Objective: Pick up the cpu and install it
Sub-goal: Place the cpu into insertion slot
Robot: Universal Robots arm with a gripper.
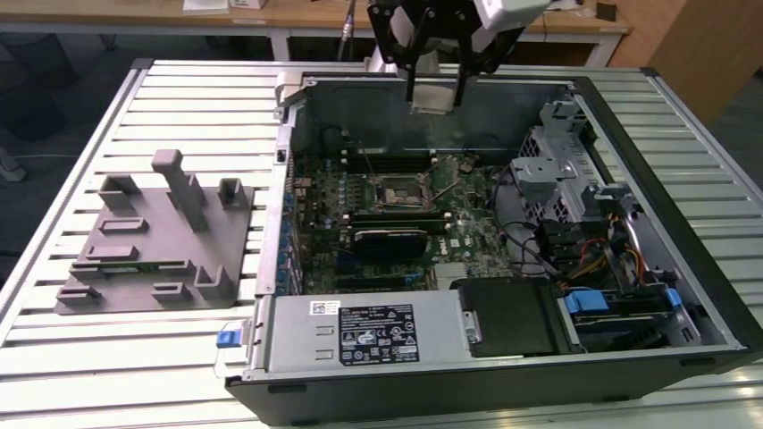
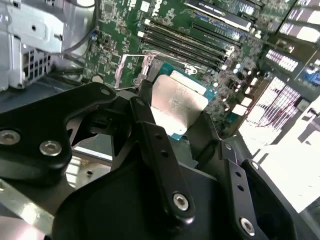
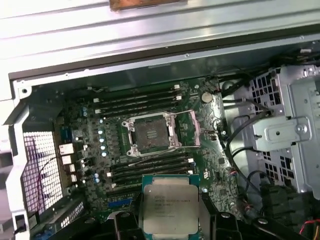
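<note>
My gripper hangs above the far edge of the open computer case, shut on the cpu. In both wrist views the cpu is a flat square chip with a silvery top, and the black fingers clamp it by its edges. The cpu is held in the air, well above the motherboard. The open socket with its metal frame lies below on the green motherboard. In the first wrist view the socket shows a dark centre with nothing in it.
A grey plastic fixture block lies on the slatted table at the exterior view's left. Inside the case are memory slots, a metal drive cage, cables and a power supply at the near edge.
</note>
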